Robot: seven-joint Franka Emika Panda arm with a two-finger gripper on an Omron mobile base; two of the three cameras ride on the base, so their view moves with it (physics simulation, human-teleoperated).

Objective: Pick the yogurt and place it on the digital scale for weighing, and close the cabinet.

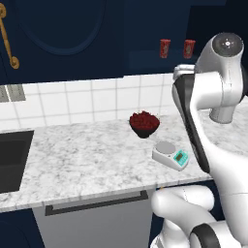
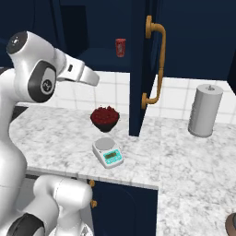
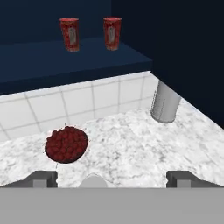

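Note:
Two identical red yogurt cups stand side by side on the shelf of the open navy cabinet (image 3: 52, 65): the left cup (image 3: 69, 34) and the right cup (image 3: 112, 33). Both cups (image 1: 165, 48) (image 1: 189, 48) are also in the left base view; the right base view has one cup (image 2: 120, 47). The white digital scale (image 1: 170, 155) (image 2: 107, 152) lies on the counter with nothing on its grey plate. My gripper (image 3: 111, 179) is open and empty, held above the counter well below and short of the cups, with its fingertips (image 3: 41, 178) wide apart.
A dark bowl of red berries (image 1: 144, 123) (image 3: 67, 144) sits just behind the scale. The cabinet door (image 2: 138, 69) with its gold handle (image 2: 156, 64) swings out over the counter. A grey paper towel roll (image 2: 205, 110) stands to the right. A sink (image 1: 9, 160) lies at the far left.

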